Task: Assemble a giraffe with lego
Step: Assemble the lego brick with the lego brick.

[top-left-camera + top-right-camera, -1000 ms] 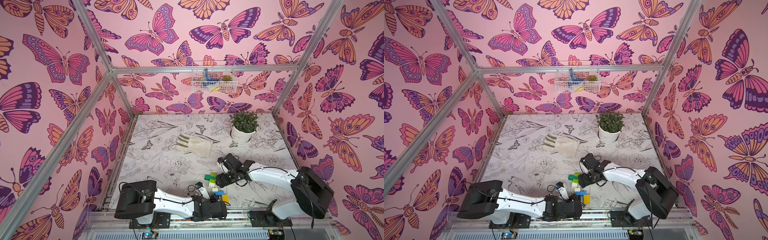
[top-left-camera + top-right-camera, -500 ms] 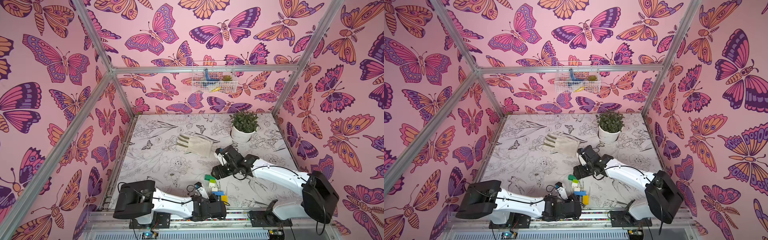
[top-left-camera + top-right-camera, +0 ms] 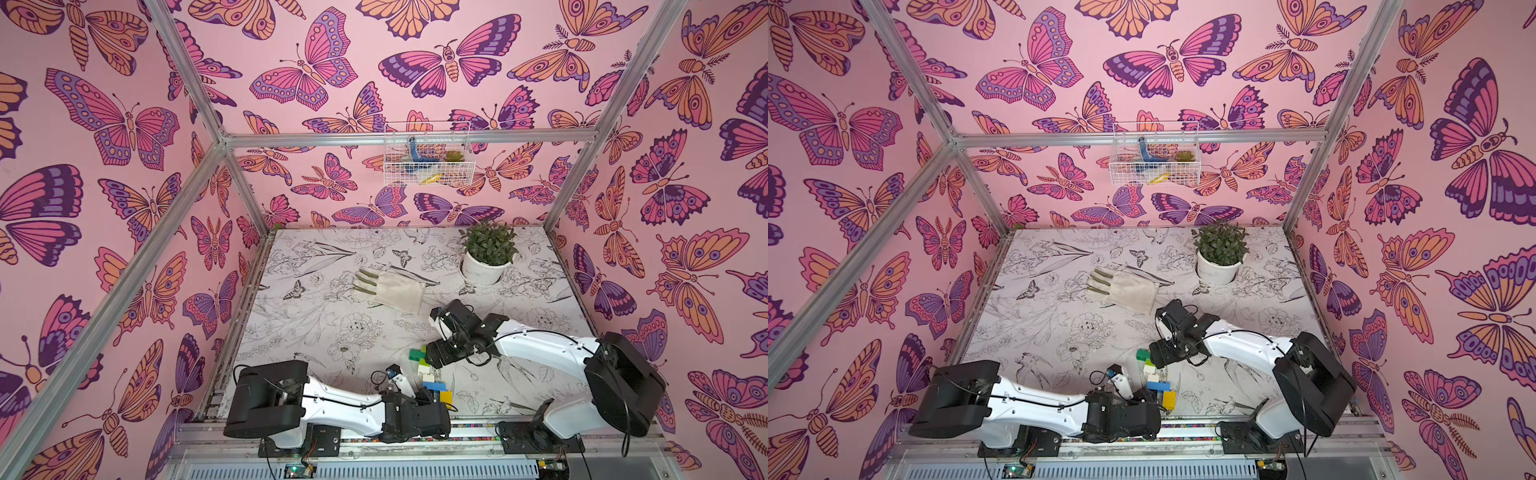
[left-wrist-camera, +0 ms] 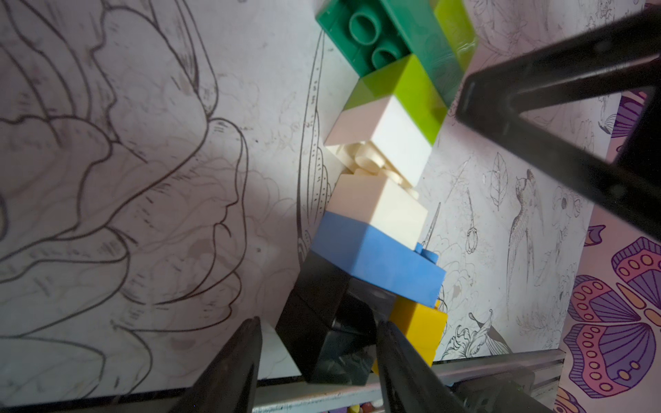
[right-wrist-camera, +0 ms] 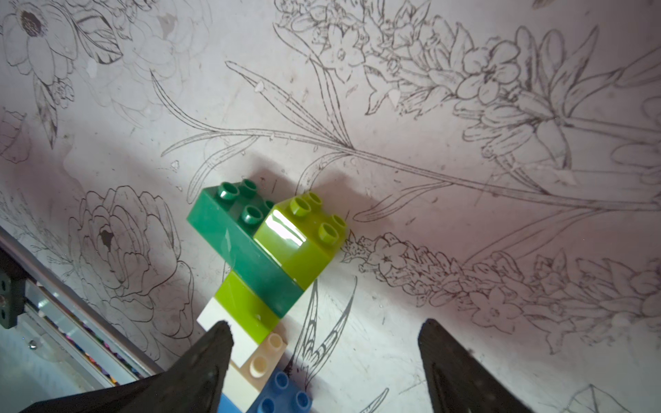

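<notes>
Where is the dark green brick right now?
In both top views the dark green brick lies toward the table's front, between two lime bricks, just beside the open right claw.

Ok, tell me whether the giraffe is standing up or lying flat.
Lying flat: in both wrist views the giraffe rests on its side on the table, with its studs pointing along the surface rather than up.

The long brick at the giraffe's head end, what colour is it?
Dark green. The long brick shows best in the right wrist view.
</notes>
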